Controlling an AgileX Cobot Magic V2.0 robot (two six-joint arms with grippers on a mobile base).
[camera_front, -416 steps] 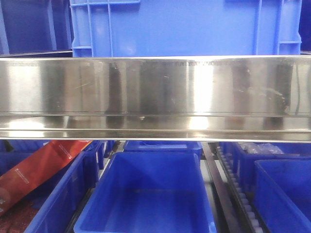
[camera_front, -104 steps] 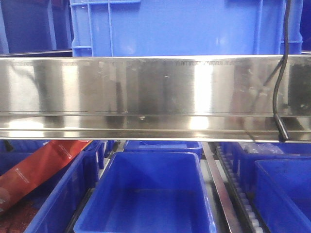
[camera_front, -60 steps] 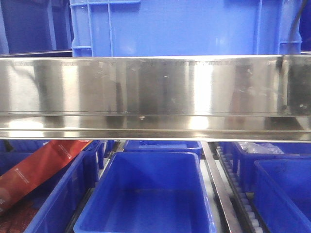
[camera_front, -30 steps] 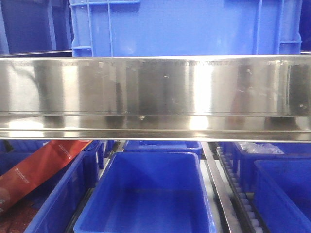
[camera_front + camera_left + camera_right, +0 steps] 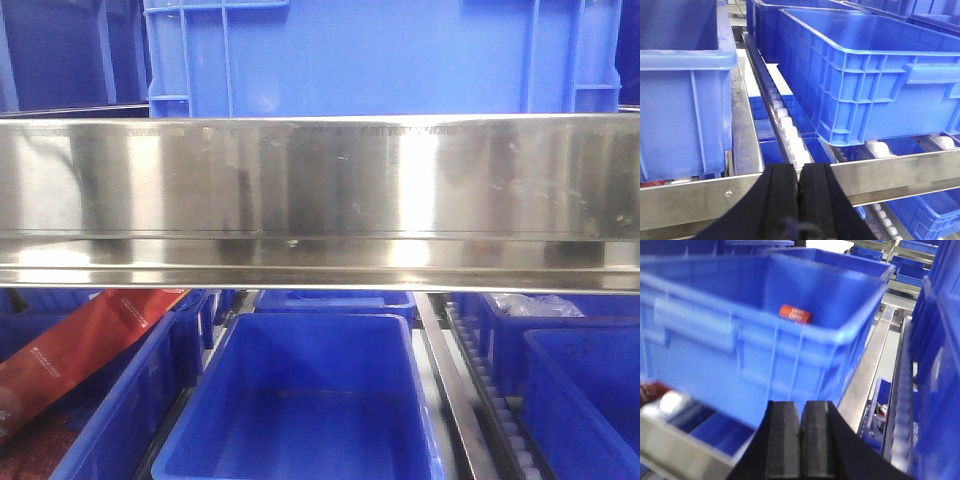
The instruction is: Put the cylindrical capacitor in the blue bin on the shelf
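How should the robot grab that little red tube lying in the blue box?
Probably from straight above, pinching the red cylinder across its round middle. It lies on its side deep in the blue bin, near the far wall, so the tall walls block any sideways reach. The picture is blurry, so its exact pose is unclear.

We saw bright, even light in all three views. The steel rail [image 5: 320,200] threw back broad white glare bands and dull smeared reflections. The right wrist view was motion-blurred, its blue bin [image 5: 755,340] soft-edged; the left wrist view stayed sharp.
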